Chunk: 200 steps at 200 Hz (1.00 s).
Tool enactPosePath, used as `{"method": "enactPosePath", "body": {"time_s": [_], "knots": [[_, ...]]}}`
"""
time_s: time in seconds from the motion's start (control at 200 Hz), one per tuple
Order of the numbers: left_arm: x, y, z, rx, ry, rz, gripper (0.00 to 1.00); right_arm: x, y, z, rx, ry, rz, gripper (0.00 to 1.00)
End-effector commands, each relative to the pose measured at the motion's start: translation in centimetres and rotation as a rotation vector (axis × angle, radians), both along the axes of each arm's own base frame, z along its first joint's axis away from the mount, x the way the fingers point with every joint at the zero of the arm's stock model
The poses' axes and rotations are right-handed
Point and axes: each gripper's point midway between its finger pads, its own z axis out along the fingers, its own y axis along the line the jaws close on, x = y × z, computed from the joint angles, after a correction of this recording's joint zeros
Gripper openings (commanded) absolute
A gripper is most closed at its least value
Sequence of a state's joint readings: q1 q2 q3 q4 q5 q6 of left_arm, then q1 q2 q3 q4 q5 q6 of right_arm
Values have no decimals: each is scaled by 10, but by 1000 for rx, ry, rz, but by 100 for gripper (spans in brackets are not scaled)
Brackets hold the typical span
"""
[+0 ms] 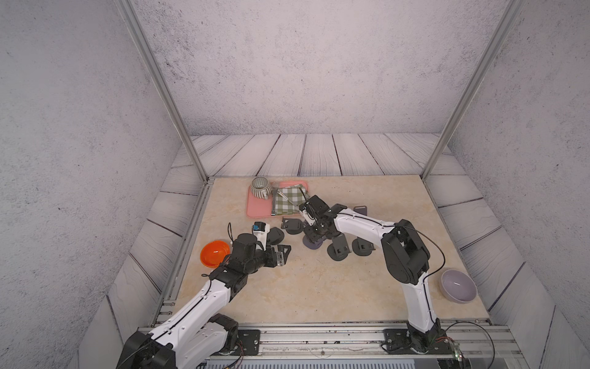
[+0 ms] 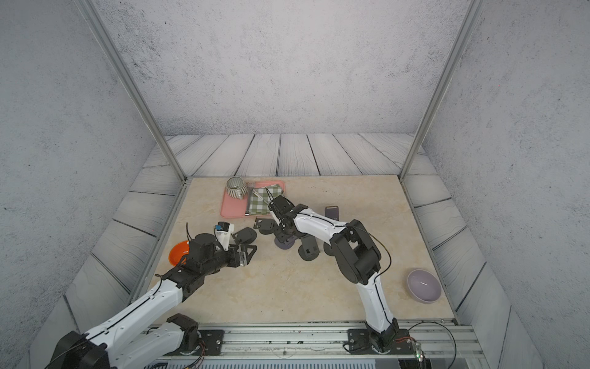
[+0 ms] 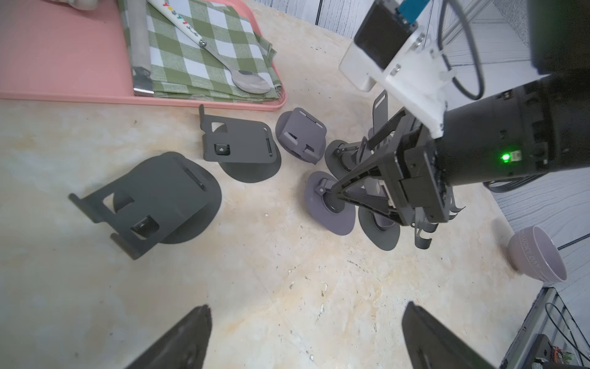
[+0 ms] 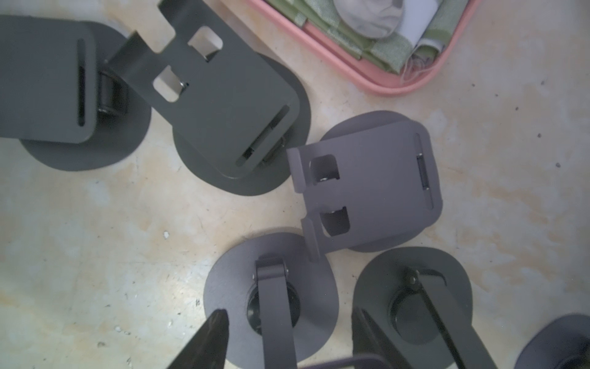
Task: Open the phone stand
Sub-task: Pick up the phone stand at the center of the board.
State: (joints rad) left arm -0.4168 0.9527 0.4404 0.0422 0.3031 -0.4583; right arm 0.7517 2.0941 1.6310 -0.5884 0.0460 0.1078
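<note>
The upper plate of the purple phone stand [image 4: 230,287] is cut off at the edge of the right wrist view. In both top views the right arm [image 1: 360,223] covers all but a sliver of it. The right claw [image 4: 287,311] stands partly open and holds the purple phone stand. Its two fingers [image 4: 210,338] sit astride the stand's hinged arm. The stand's round base lies directly beneath and between those tips. Just beyond them sits a second purple stand [image 4: 370,185], and a dark grey stand [image 4: 376,281] lies just beside one finger. The left claw [image 3: 306,335] gapes wide, empty, over bare tabletop [image 3: 255,271]; the purple phone stand lies well ahead of it.
</note>
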Motion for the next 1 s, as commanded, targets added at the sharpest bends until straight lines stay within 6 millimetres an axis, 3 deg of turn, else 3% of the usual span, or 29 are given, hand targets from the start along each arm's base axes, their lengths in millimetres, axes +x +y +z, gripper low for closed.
{"method": "enactPosePath", "body": {"time_s": [0.0, 0.51, 0.751, 0.996], "knots": [[0, -3, 3, -6, -18, -18, 99, -10, -6, 20, 11, 8, -20, 55], [9, -17, 23, -44, -37, -61, 98, -14, -19, 109, 68, -96, -51, 55], [14, -35, 27, -46, -38, -100, 99, -8, -39, 135, 32, -143, -88, 55], [17, -60, 32, -34, -49, -155, 99, 6, -77, 152, 23, -154, -199, 55]]}}
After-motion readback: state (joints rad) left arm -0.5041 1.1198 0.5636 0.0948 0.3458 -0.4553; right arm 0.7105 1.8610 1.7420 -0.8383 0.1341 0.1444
